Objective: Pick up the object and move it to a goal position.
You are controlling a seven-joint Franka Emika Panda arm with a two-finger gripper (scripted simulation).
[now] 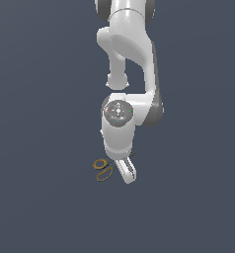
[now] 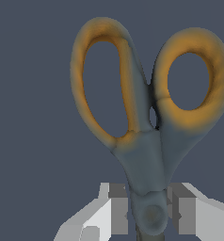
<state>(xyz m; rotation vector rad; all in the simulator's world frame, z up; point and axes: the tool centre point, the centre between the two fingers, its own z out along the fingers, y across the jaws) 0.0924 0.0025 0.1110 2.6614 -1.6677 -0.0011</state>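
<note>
from my end the scissors (image 2: pixel 147 155) blades are cut off at the wrist view's edge, past the pivot. in the exterior view the gripper (image 1: pixel 123 170) covers them, and the arm's (image 1: pixel 129 44) base runs off frame.

White arm (image 1: pixel 127 74) reaches straight down over a plain dark floor (image 1: pixel 40 197), gripper (image 1: pixel 125 173) low beside the tiny scissors (image 1: pixel 102 169), orange loops poking toward the exterior view's left.

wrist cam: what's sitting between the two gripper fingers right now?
The grey pivot end of the small scissors with orange-brown loop handles sits between the light grey fingers of the gripper; the wrist view shows slight gaps either side.
</note>
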